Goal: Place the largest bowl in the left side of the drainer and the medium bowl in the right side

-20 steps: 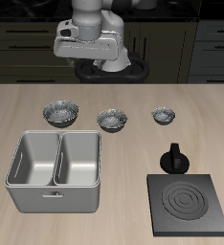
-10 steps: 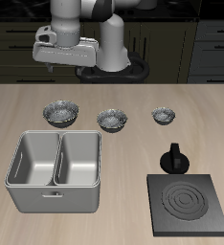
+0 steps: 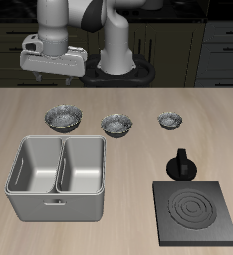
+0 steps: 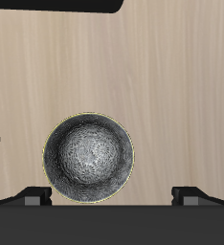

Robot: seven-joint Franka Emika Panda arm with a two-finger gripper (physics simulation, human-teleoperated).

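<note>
the hand (image 3: 54,75) hangs high above the back of the table (image 3: 116,199), over the row of bowls and clear of all of them. in the wrist view its two fingertips (image 4: 35,194) stand wide apart with bare wood between them, so the hand is spread and holds nothing.

the drainer (image 3: 56,179) serves as landmark; it sits near the table's front edge, both of its deep compartments bare, the small handle facing the front.

just behind the drainer, farther back on the table, stands the largest bowl (image 3: 64,119), upright, apart from the drainer's rim. in the wrist view the same bowl (image 4: 88,159) shows its dark speckled inside, lying between the fingertips but well below them.

next along the row, behind the drainer's far corner, stands the medium bowl (image 3: 118,125), upright and apart from its neighbours.

further from the drainer along the same row is the smallest bowl (image 3: 169,121).

beside the drainer, near the front edge, lies the black stove plate (image 3: 196,212), and just behind it stands a black knob (image 3: 180,164), separate from the drainer.
</note>
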